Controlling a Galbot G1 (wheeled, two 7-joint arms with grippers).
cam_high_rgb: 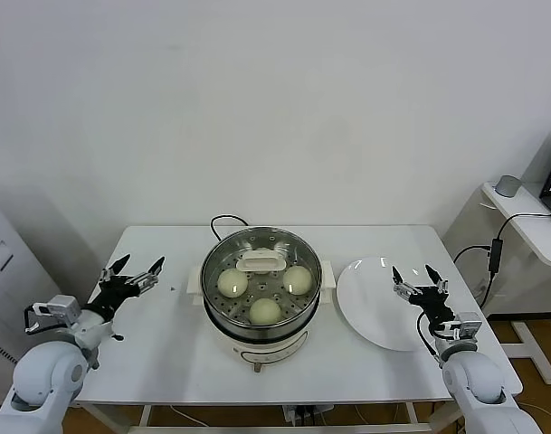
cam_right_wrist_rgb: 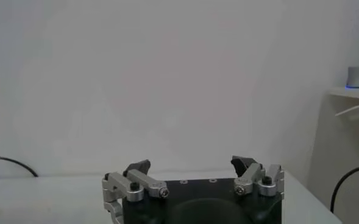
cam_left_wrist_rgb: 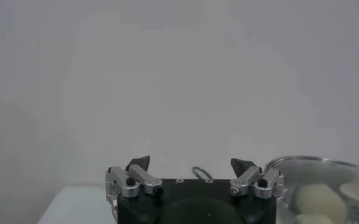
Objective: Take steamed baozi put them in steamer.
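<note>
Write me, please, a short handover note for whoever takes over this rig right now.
Left gripper: open, empty, over the table left of the steamer.
Right gripper: open, empty, above the white plate.
Three baozi lie in the steamer: left, right, front, with a white rectangular piece behind them.
Done: the plate holds no buns.
Left: I see no loose bun outside; check whether any remain.

Left pincer (cam_high_rgb: 137, 268) and right pincer (cam_high_rgb: 418, 276) gape, raised.

The right gripper (cam_right_wrist_rgb: 194, 173), black-bodied with silver links, holds its jaws wide apart above the white worktop (cam_right_wrist_rgb: 57, 201), facing a plain wall.
</note>
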